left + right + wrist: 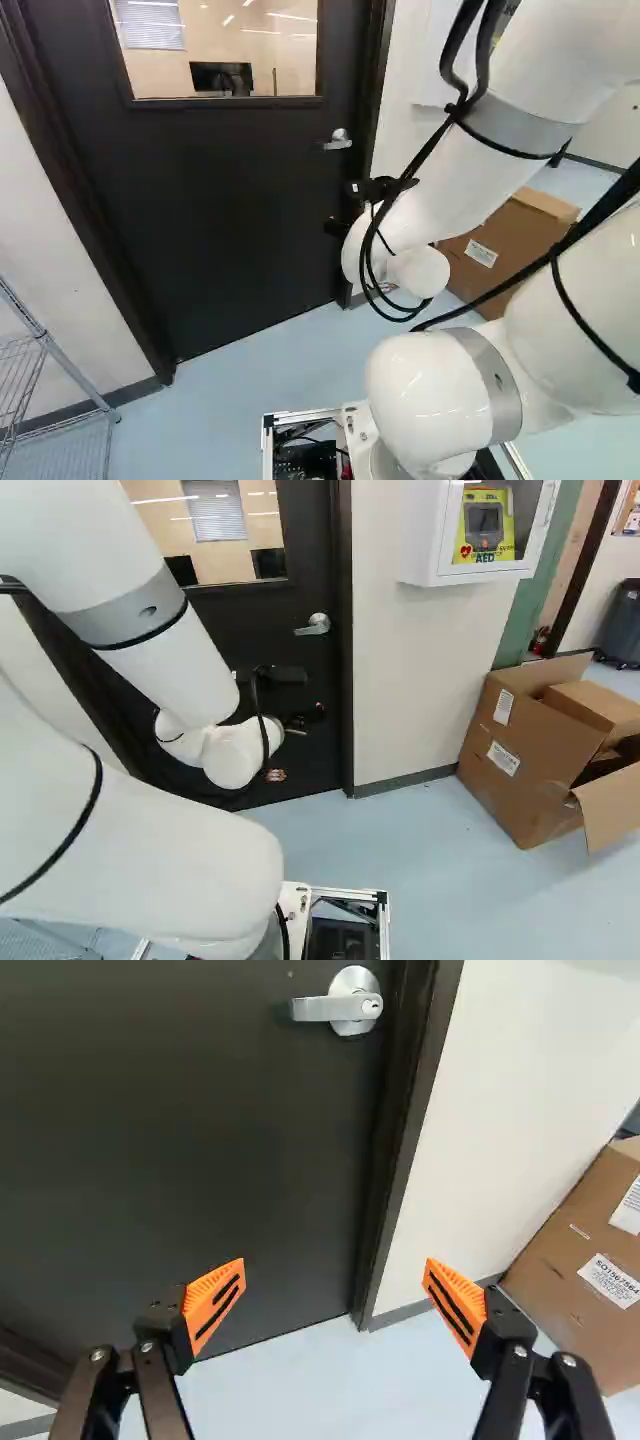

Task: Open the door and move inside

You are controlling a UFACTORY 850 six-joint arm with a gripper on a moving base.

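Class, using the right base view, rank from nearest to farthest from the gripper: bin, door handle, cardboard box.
1. Door handle: ahead of the gripper.
2. Cardboard box: toward the view's right.
3. Bin: beyond the box, far right.

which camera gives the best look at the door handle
The wrist view: the silver door handle shows large there, lever and keyhole both plain. The left base view and right base view show it too, only small.

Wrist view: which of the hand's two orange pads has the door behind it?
The pad farther from the cardboard box; the dark door backs it. The other pad shows against wall and floor.
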